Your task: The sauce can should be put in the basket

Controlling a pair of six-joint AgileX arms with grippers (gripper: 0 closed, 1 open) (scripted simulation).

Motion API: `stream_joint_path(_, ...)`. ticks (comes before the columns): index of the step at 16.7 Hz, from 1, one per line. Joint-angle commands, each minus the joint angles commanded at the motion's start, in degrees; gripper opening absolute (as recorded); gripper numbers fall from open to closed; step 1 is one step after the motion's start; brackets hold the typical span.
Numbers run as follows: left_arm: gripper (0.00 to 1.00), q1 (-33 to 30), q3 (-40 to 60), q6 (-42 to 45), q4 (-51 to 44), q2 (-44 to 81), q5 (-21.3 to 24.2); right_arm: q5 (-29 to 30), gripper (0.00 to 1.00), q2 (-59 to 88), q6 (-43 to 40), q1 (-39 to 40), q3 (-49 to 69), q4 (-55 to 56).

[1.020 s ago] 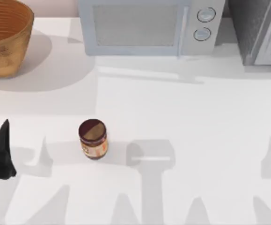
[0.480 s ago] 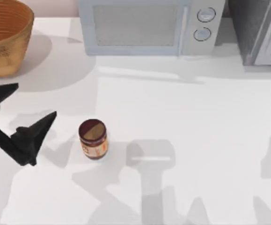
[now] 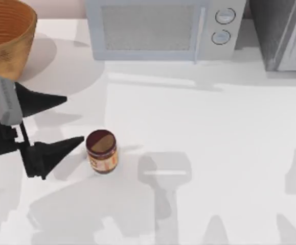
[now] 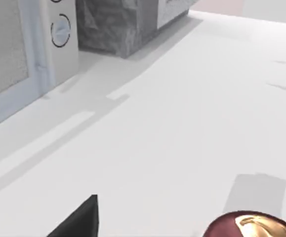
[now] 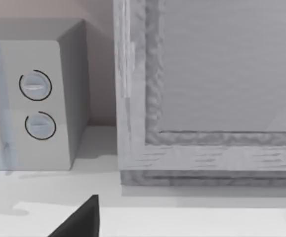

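The sauce can (image 3: 102,151), short with a maroon-and-tan top and an orange label, stands upright on the white table left of centre. My left gripper (image 3: 74,118) is open just left of it and lying level. Its nearer finger (image 3: 61,149) has its tip almost at the can's side, and the farther finger (image 3: 43,99) is well behind the can. The can is not between the fingers. The left wrist view catches the can's top (image 4: 254,226) and one black finger (image 4: 78,221). The wicker basket (image 3: 7,43) sits at the far left corner. My right gripper (image 5: 143,233) is open and parked, facing the back of the table.
A grey-white microwave (image 3: 163,30) stands along the back edge, with a grey stone-textured cabinet (image 3: 286,33) to its right. Both are also in the right wrist view, the microwave (image 5: 34,98) beside the cabinet (image 5: 207,98). My left gripper's farther finger is between can and basket.
My left gripper has come in from the table's left edge toward the can, its fingers spread. The can has not moved.
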Motion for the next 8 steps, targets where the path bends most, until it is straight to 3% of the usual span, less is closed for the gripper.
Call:
stream_joint_path(4, 1.0, 0.8, 5.1, 5.6, 8.2, 18.0, 10.7, 0.0, 1.0, 0.0, 0.0, 0.0, 0.0, 0.0)
stream_joint_path(8, 1.0, 1.4, 8.7, 9.8, 13.9, 30.5, 17.7, 0.0, 1.0, 0.0, 0.0, 0.0, 0.0, 0.0)
